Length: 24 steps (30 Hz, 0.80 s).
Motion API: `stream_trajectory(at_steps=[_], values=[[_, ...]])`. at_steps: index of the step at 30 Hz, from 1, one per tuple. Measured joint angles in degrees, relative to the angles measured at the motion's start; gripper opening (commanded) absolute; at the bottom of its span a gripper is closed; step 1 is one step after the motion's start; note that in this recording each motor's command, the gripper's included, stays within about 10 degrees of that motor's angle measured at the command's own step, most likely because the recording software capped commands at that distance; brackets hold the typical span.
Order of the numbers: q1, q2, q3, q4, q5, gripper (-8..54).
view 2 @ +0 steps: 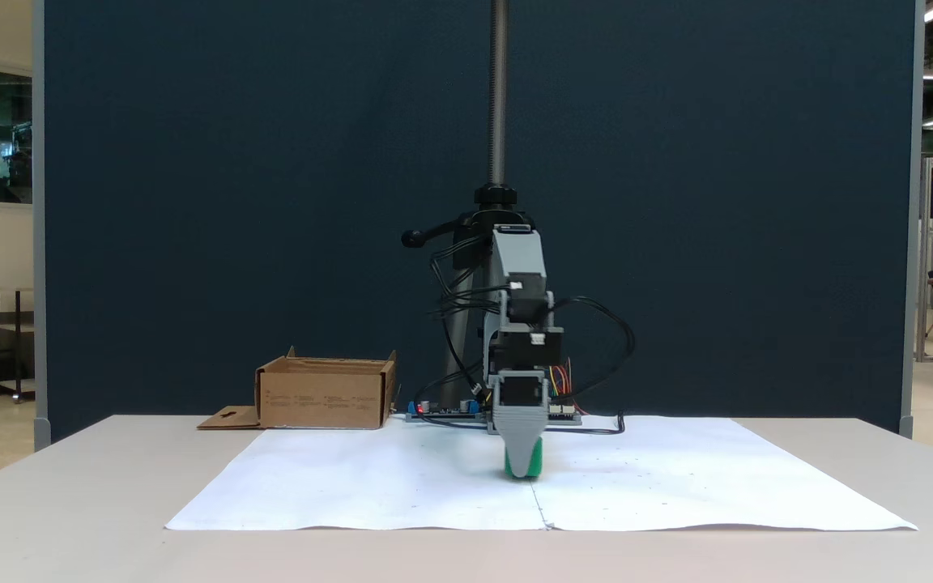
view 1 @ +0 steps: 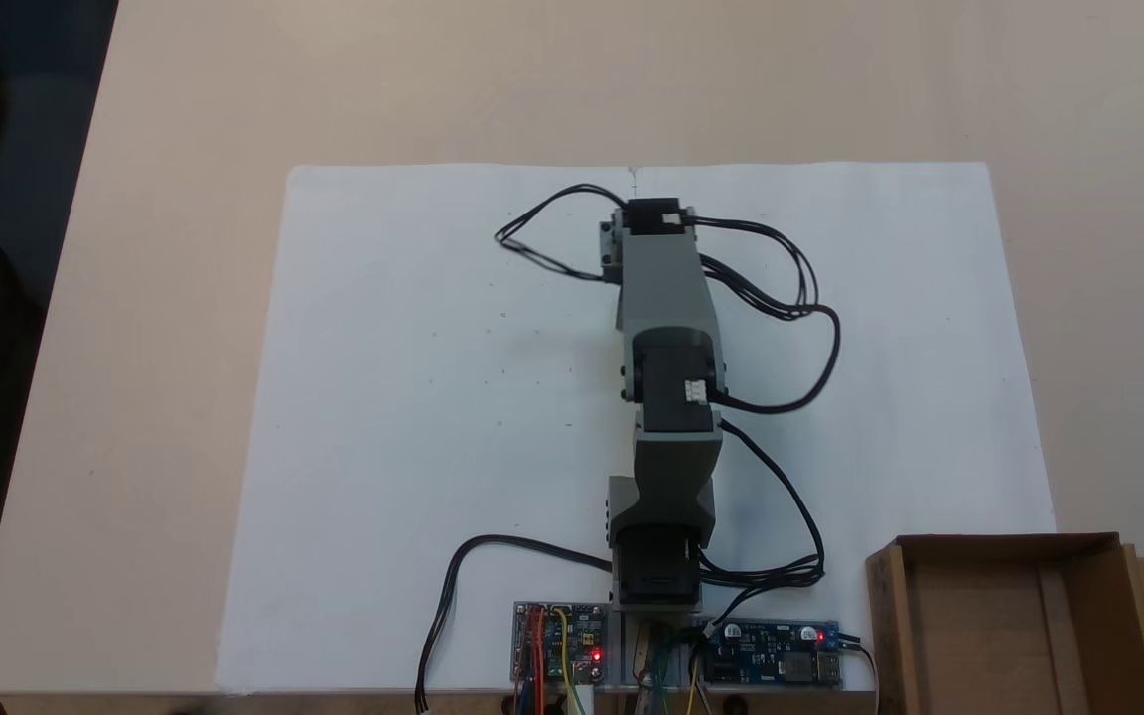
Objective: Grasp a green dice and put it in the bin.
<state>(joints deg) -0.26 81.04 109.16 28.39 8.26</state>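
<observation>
Arm (view 1: 669,328) stretched fwd, end effector (view 2: 524,470) down, seemingly straddling green dice (view 2: 538,461).

overhead and front views, shared arm (view 1: 666,397)

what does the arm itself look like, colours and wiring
The arm is built of grey plastic links joined by black servo blocks with small white connectors. Loose black cables loop along both sides. The gripper is a grey, downward-tapering wedge.
</observation>
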Motion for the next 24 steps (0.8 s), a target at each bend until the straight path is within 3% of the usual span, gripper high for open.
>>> stream_trajectory(at_steps=[11, 24], values=[[21.7, 10.7, -0.2, -15.9, 0.0, 12.3], [51.9, 21.0, -4.5, -16.2, 0.0, 12.3]])
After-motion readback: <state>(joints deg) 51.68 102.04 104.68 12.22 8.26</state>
